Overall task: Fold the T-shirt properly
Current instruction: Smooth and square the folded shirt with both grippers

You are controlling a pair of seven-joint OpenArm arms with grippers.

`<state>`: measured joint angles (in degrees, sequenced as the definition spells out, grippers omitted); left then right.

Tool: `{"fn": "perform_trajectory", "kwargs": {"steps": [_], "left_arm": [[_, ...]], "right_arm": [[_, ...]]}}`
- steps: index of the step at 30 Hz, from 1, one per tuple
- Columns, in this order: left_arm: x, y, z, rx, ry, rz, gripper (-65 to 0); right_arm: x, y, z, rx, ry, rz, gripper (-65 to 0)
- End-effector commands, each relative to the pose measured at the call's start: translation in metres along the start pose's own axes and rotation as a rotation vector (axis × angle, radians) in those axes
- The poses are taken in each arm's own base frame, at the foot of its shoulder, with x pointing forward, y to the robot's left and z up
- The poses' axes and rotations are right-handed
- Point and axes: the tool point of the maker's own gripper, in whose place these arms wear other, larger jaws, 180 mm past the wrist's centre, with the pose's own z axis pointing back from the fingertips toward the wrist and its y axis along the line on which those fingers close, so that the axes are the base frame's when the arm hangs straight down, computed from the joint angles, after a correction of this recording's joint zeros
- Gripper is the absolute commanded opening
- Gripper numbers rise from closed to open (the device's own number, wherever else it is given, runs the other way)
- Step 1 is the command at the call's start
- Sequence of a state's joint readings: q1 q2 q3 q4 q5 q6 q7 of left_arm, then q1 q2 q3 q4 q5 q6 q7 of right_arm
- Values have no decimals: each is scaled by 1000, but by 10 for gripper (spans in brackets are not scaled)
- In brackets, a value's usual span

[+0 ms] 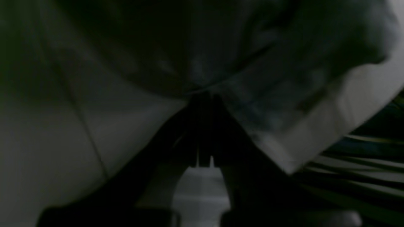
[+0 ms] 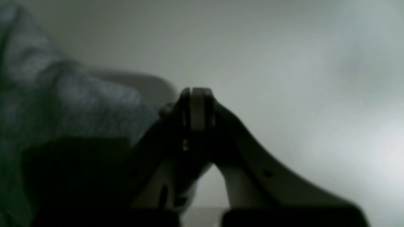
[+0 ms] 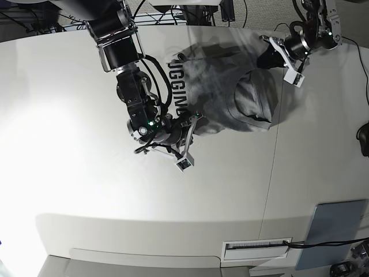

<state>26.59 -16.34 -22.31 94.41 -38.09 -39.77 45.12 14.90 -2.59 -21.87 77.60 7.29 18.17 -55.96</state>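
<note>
Though wrist views are dim: T-shirt, grey, bunched mid-table; soft, limp, light, grip at hems. Left gripper prob. pinching cloth; right gripper closed on shirt edge.

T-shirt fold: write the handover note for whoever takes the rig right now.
Left gripper: shut on the T-shirt, pinching an edge at the far side.
Right gripper: shut, pinching the near edge of the shirt.
T-shirt: rumpled on the white table, lettering partly showing, neck area bunched.
Done: no clean fold visible.
Left: spread it flat, then fold sides and bottom.
</note>
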Motion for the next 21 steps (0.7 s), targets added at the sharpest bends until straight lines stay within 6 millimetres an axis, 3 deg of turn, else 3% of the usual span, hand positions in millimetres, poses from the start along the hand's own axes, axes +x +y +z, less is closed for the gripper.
{"fn": "perform_trajectory", "kwargs": {"steps": [1,6,11,17,21], "left_arm": [[5,7,1,23,-5,-28,-650],[9,30,-8,80,-10,-35,-650],[30,48,-24,90,-50,-13,-650],[74,64,-41,87,-117,-3,-650],[103,66,-39,76,-171,-30,-650]], "right_arm": [[11,-3,5,-15,-29,14,-650],[-10,-5,17,-54,-25,42,-650],[-37,-3,38,-84,-26,65,-650],[-75,36,55,-34,-18,52,-650],[-86,53,69,-44,-32,86,-650]]}}
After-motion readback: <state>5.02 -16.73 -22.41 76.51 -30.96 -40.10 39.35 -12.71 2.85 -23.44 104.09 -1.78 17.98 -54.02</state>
